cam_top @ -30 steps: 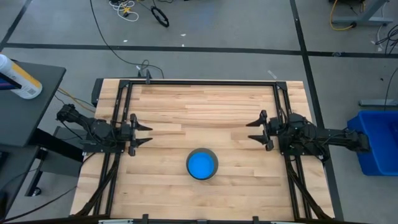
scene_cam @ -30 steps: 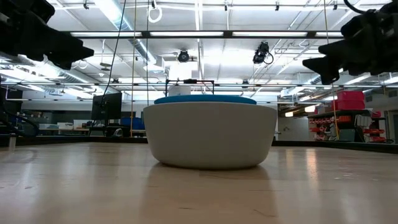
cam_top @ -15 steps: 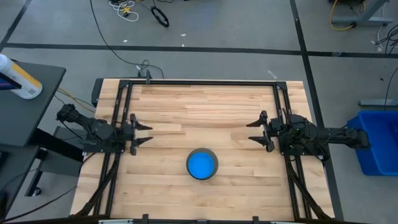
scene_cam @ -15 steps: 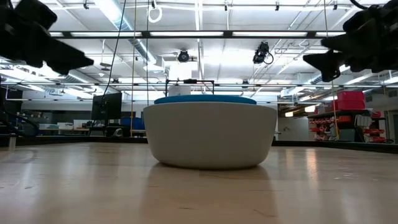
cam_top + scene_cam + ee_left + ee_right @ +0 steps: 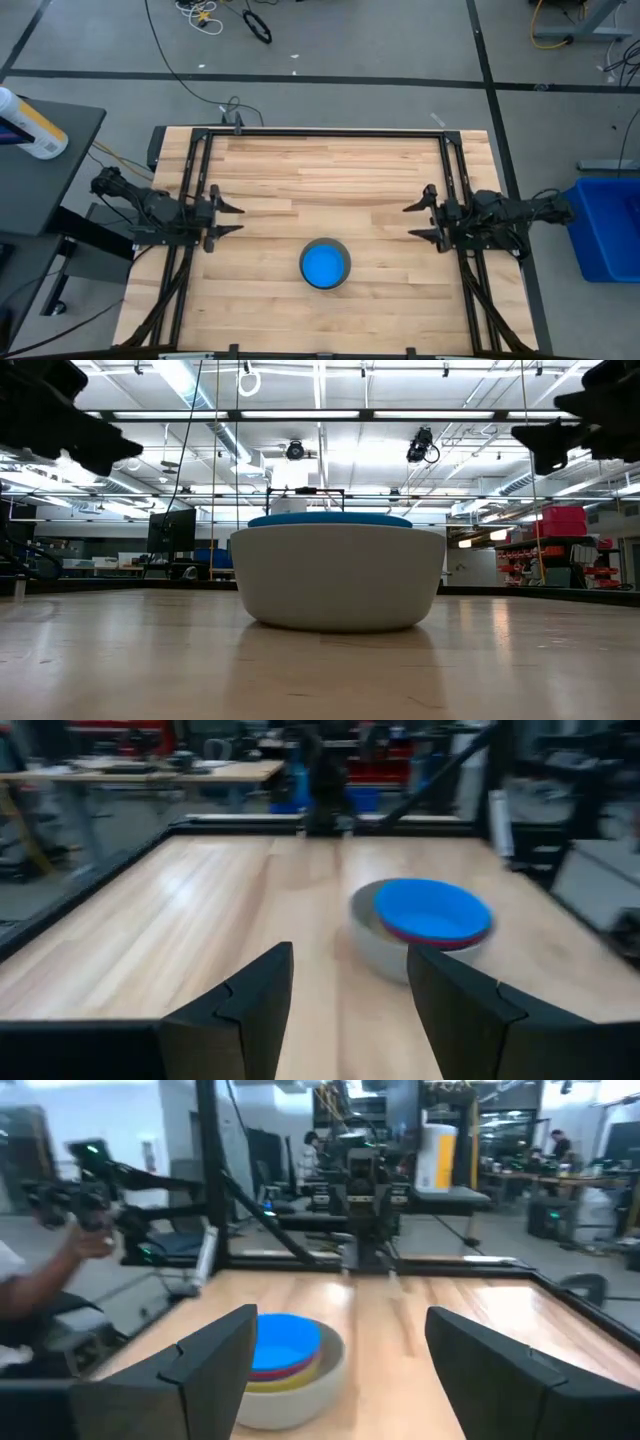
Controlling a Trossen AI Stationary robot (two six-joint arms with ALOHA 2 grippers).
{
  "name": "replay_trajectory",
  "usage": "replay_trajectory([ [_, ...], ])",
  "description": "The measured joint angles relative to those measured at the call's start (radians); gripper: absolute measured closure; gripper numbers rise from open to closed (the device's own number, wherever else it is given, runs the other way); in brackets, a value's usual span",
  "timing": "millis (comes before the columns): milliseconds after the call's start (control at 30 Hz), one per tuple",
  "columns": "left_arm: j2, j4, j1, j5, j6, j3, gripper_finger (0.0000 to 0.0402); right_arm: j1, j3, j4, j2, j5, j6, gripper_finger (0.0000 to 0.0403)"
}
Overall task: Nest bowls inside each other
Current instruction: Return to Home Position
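The bowls stand nested in one stack (image 5: 325, 264) on the wooden table, near its front middle. A bright blue bowl (image 5: 432, 908) is uppermost. Below it show a red rim (image 5: 430, 938), a yellow rim (image 5: 280, 1380) and the grey outer bowl (image 5: 338, 578), whose base rests on the table. My left gripper (image 5: 240, 219) hovers open by the table's left edge, pointing level toward the stack. My right gripper (image 5: 408, 222) hovers open by the right edge, facing it. Both are well clear of the bowls with nothing between their fingers.
A black metal frame (image 5: 330, 132) runs around the tabletop. Bare wood lies between the grippers and behind the stack. Off the table stand a blue bin (image 5: 605, 228) at the right and a bottle (image 5: 30, 125) on a side stand at the left. A person's arm (image 5: 45, 1295) shows beyond the table.
My right gripper has swung a little toward the table's near edge and drawn back toward the right edge, staying level and above the table. The stack of bowls has stayed in place.
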Motion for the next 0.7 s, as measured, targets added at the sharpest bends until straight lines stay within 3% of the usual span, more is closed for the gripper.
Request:
replay_trajectory([
  [167,-0.001,0.017,-0.001,0.103,0.025,0.031,0.0195,0.068,0.009,-0.026,0.0,0.035,0.008,0.0097],
  [333,0.0,0.057,-0.013,0.097,0.059,0.031,0.0195,0.124,0.0,-0.08,0.001,0.198,0.043,0.0093],
  [533,0.0,0.006,-0.02,-0.046,0.001,0.051,0.0195,0.188,0.0,-0.078,0.002,0.206,0.057,0.0099],
  [700,0.0,-0.042,-0.024,0.077,-0.109,0.051,0.0195,0.241,0.0,-0.078,0.002,0.207,0.058,0.0108],
])
